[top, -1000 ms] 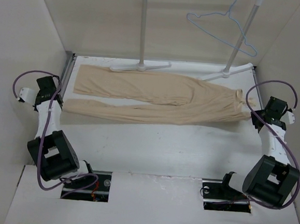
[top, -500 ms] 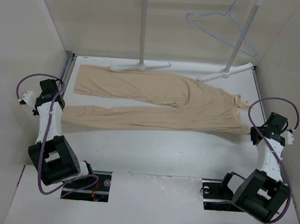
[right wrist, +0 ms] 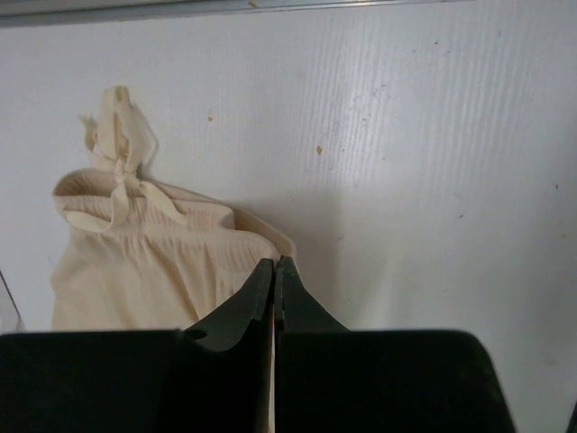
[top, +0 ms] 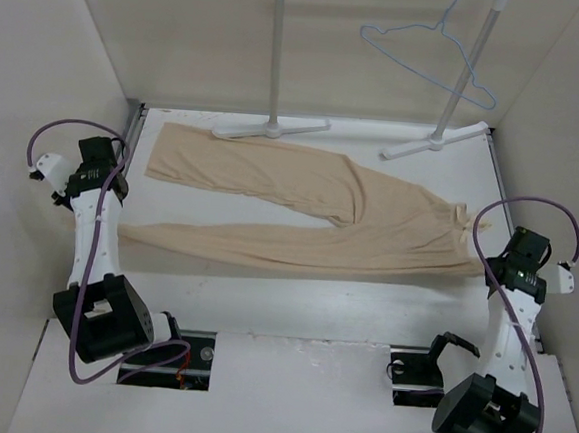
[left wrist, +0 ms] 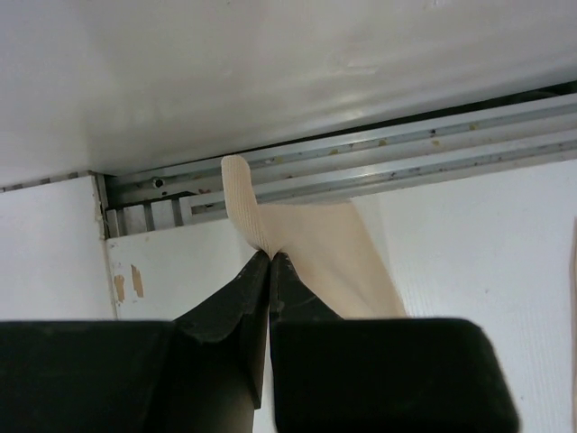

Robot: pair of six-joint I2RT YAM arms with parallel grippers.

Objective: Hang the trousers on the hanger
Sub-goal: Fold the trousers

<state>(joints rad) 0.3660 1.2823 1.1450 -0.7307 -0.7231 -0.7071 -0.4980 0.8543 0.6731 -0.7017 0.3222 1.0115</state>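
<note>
A white table (top: 293, 297) fills the middle of the top view, boxed in by 3 plain beige walls: left wall (top: 31, 56), back wall (top: 183, 38) and right wall (top: 570, 88). A white tubular garment rack (top: 278, 45) stands at the upper middle on 2 flat feet, its 2 posts reaching the top edge. A metal rail (left wrist: 406, 153) lines the table's edge below a wall. The light is soft and even.

Right gripper (right wrist: 274, 263) pinched closed on gathered waistband of beige trousers (right wrist: 135, 271), drawstring knot above, white table (right wrist: 424, 162)
</note>
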